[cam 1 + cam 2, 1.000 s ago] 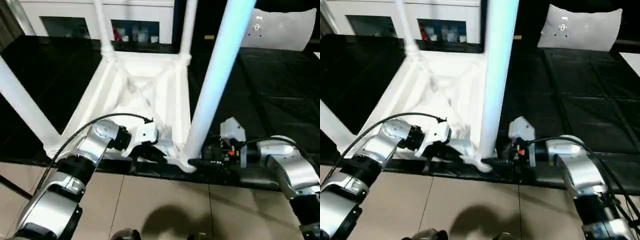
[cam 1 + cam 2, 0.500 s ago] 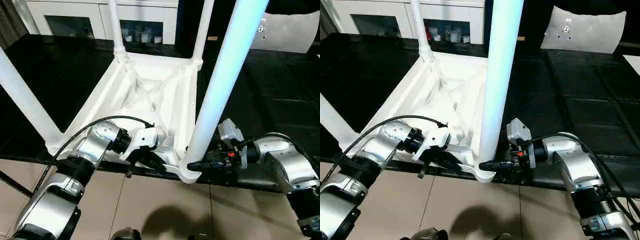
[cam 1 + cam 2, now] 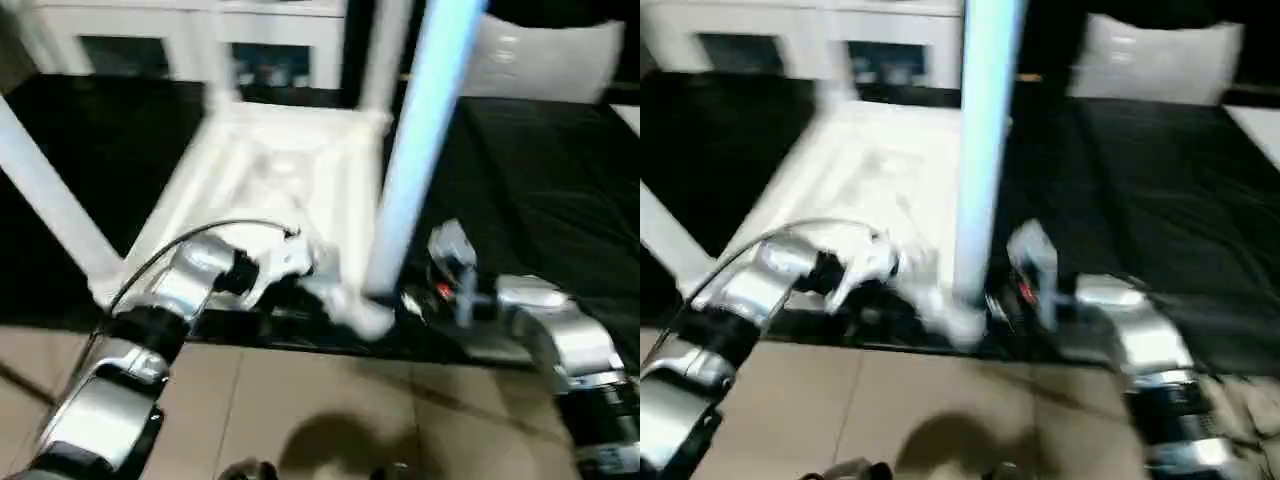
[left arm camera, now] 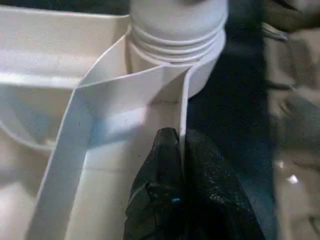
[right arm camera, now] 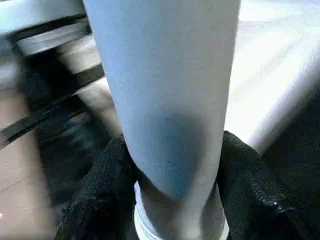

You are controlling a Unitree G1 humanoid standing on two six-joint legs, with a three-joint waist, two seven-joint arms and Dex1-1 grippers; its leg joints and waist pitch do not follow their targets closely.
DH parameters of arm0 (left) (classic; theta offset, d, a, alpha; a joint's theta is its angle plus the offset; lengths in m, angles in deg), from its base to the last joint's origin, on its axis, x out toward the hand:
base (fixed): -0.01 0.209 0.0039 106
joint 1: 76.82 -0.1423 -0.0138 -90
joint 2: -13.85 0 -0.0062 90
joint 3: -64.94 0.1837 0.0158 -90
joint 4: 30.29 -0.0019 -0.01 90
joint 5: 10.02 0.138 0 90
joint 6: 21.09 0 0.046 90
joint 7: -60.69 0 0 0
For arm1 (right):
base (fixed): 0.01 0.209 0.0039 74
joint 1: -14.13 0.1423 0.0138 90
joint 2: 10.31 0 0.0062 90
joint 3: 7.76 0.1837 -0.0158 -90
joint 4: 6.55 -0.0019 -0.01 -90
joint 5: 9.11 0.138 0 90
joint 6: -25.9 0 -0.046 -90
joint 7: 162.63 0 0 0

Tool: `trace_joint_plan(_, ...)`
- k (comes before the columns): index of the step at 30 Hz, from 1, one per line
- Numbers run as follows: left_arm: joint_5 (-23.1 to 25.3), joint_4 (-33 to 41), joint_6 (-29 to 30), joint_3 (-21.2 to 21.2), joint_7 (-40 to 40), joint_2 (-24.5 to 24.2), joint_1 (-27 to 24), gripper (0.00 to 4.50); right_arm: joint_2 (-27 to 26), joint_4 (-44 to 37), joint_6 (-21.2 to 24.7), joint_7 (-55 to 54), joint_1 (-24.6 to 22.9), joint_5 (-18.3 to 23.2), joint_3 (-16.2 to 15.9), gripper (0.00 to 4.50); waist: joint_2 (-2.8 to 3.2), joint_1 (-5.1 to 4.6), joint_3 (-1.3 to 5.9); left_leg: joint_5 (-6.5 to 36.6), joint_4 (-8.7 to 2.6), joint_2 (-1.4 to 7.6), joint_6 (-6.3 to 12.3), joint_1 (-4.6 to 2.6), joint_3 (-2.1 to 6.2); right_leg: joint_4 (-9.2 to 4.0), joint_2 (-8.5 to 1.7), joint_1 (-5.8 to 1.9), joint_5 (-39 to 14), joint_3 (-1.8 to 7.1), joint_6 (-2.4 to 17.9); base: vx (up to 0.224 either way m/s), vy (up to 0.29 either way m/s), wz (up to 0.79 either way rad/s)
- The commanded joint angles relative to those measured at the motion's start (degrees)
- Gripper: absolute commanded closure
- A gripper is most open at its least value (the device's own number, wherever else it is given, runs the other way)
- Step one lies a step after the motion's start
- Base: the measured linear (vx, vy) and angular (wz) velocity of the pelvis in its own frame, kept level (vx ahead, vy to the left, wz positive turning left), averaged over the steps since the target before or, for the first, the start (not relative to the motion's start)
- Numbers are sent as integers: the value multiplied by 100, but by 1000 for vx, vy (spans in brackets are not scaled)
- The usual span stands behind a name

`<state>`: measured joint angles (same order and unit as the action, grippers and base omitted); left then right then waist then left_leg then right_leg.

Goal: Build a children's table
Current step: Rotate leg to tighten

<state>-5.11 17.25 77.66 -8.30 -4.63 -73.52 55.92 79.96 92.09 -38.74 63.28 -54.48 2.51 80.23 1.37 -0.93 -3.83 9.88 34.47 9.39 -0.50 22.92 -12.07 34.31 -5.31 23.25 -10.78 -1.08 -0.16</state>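
The children's table top (image 3: 270,170) lies upside down on the black padded surface, with white legs standing up from its corner sockets. My left gripper (image 3: 320,290) is at the near edge, shut on the top's thin rim wall (image 4: 182,100) just beside the near right socket (image 4: 175,35). The near right leg (image 3: 415,150) rises steeply from that socket. My right gripper (image 3: 405,300) is at its base, and its black fingers (image 5: 105,175) press against both sides of the leg (image 5: 170,90).
Another leg (image 3: 45,195) slants up at the near left, and two stand at the far corners. The black padded surface (image 3: 540,180) stretches to the right. Behind it are a white cabinet (image 3: 150,40) and a curved grey-white panel (image 3: 540,55). Tiled floor (image 3: 300,400) lies below the near edge.
The head camera has shifted, so the whole picture has moved. Both grippers stay at the near right corner. My right fingers have drawn in against the leg's base.
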Motion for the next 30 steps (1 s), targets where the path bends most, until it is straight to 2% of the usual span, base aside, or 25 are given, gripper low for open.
trace_joint_plan(1, -169, 62, 299, -186, 1033, 717, 353, 450, -859, 66, 362, -1091, 258, -167, -318, 255, -24, -18, 351, 1991, -509, 313, -190, -163, 251, -467, -273, -140, -2072, 126, 1138, 0, 0, 0)
trace_joint_plan(2, -152, -19, 437, -314, 1572, 914, 442, 450, -1209, 201, 448, -1731, 395, -268, -182, 255, -16, -82, 354, 1990, -495, 295, -187, -152, 240, -477, -264, -123, -1980, 125, 1185, 0, 0, 0)
trace_joint_plan(3, -152, -19, 437, -314, 1572, 914, 442, 450, -1209, 201, 448, -1731, 395, -268, -182, 256, -35, -113, 360, 1980, -491, 282, -186, -149, 242, -485, -263, -126, -1994, 118, 1191, 0, 0, 0)
trace_joint_plan(4, -128, -38, 479, -355, 1757, 985, 472, 450, -1401, 251, 501, -2041, 466, -292, -99, 256, -29, -103, 380, 1898, -470, 275, -111, -174, 244, -509, -266, -140, -1986, 118, 1144, 0, 0, 0)
trace_joint_plan(6, -82, -38, 537, -401, 1965, 1077, 500, 450, -1697, 307, 573, -2506, 573, -279, 55, 256, -15, -115, 381, 1614, -467, 280, 57, -137, 221, -495, -253, -153, -1526, 136, 1215, 0, 0, 0)
trace_joint_plan(7, -32, 15, 555, -377, 1933, 1084, 494, 450, -1746, 260, 461, -2510, 571, -323, -12, 256, -19, -119, 398, 1403, -456, 280, 197, -121, 213, -467, -241, -187, -1150, 121, 1276, 0, 0, 0)
trace_joint_plan(8, -32, 15, 555, -377, 1933, 1084, 494, 450, -1746, 260, 461, -2510, 571, -323, -12, 200, -10, -113, 403, 1335, -448, 287, 243, -128, 208, -459, -247, -189, -1013, 123, 1306, 0, 0, 0)
trace_joint_plan(11, 64, 122, 566, -276, 1826, 953, 435, 450, -1636, 80, 333, -2326, 422, -344, -23, 178, -14, -99, 425, 916, -416, 296, 506, -120, 193, -394, -254, -240, -315, 118, 1498, 0, 0, 0)
trace_joint_plan(13, 165, 130, 502, -181, 1767, 804, 376, 450, -1485, -12, 250, -2170, 305, -387, 0, 149, -8, -67, 423, 752, -406, 303, 649, -124, 180, -380, -256, -252, -130, 111, 1561, 0, 0, 0)
trace_joint_plan(17, 241, 197, 127, -31, 1414, 472, 157, 450, -1063, -52, 140, -1881, 136, -306, 164, 126, -6, -27, 396, 956, -422, 322, 638, -136, 177, -407, -254, -256, -410, 112, 1570, 0, 0, 0)
trace_joint_plan(18, 236, 233, -51, 8, 1253, 366, 73, 450, -907, -81, 46, -1677, 90, -262, 163, 103, -38, -29, 384, 1072, -435, 331, 579, -144, 176, -426, -255, -238, -601, 116, 1545, 0, 0, 0)
trace_joint_plan(23, 59, 378, -367, 47, 528, 63, -186, 450, -174, -484, -184, -166, -154, 64, -152, 81, -15, 22, 357, 1381, -467, 358, 447, -168, 188, -451, -260, -232, -979, 129, 1443, 0, 0, 0)
trace_joint_plan(24, -145, 503, -595, 125, -49, -64, -304, 450, 251, -560, -432, 464, -213, 6, -352, 53, -20, 34, 357, 1420, -473, 361, 427, -168, 193, -450, -258, -229, -1016, 126, 1436, 0, 0, 0)
trace_joint_plan(25, -180, 529, -626, 154, -193, -107, -325, 450, 387, -556, -570, 664, -230, -36, -428, 47, -22, 36, 363, 1426, -469, 362, 416, -173, 189, -440, -263, -236, -989, 127, 1447, 0, 0, 0)
trace_joint_plan(26, -191, 534, -634, 176, -228, -131, -329, 450, 445, -546, -636, 747, -234, -41, -461, 45, -13, 30, 347, 1488, -479, 363, 423, -173, 181, -444, -259, -206, -1015, 135, 1458, 0, 0, 0)
trace_joint_plan(27, -199, 537, -645, 192, -250, -147, -331, 450, 480, -540, -674, 795, -237, -40, -480, 45, -13, 32, 353, 1518, -477, 366, 414, -182, 181, -444, -264, -205, -1032, 133, 1464, 0, 0, 0)
trace_joint_plan(28, -197, 490, -910, 288, -505, -237, -326, 450, 659, -467, -727, 1144, -222, 3, -545, 45, -15, 36, 348, 1543, -476, 365, 396, -182, 182, -452, -271, -199, -1074, 137, 1475, 0, 0, 0)
trace_joint_plan(30, -244, 482, -1008, 350, -826, -327, -335, 450, 881, -407, -797, 1663, -222, 89, -632, 45, -15, 82, 358, 1545, -469, 370, 404, -197, 182, -452, -276, -212, -1094, 138, 1482, 0, 0, 0)
